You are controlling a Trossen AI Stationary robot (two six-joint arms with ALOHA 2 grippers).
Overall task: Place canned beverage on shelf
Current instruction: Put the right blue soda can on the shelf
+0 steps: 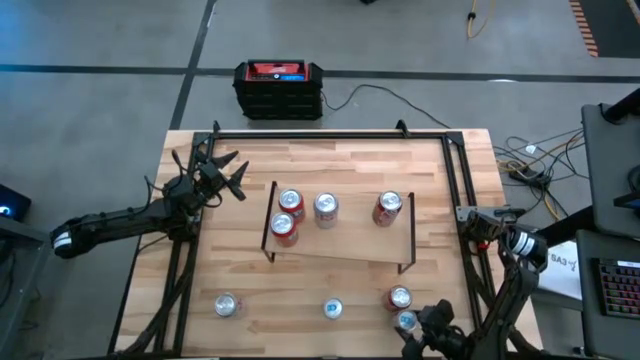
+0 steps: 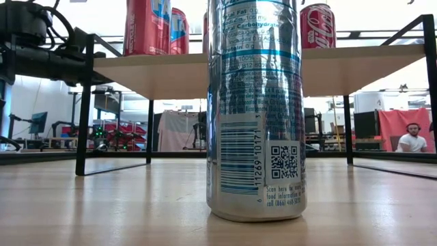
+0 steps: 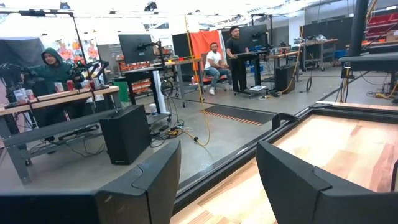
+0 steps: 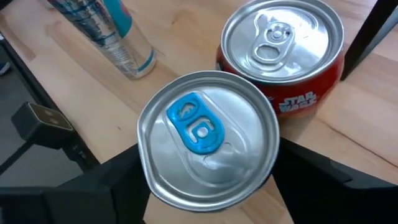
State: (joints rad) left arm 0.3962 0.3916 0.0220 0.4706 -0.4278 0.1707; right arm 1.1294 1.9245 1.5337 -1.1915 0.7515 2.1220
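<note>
Currently, the right gripper point(image 4: 208, 186) is positioned at the desk's point(image 1: 240, 265) near edge, its fingers point(image 4: 99, 190) set apart on either side of a silver can with a blue tab point(image 4: 208, 146); a firm clamp cannot be confirmed. A red can point(image 4: 283, 53) stands just beside it. The shelf point(image 1: 345, 235) carries four cans. The left gripper point(image 1: 225, 175) is held over the desk's far left area, fingers apart and empty.

The shelf point(image 1: 340, 235), a low light-wood board on thin black legs, stands mid-bench carrying four upright cans; a silver can with a blue tab point(image 4: 208, 146) stands upright at the near-right bench edge, touching a red can point(image 4: 283, 53).
</note>
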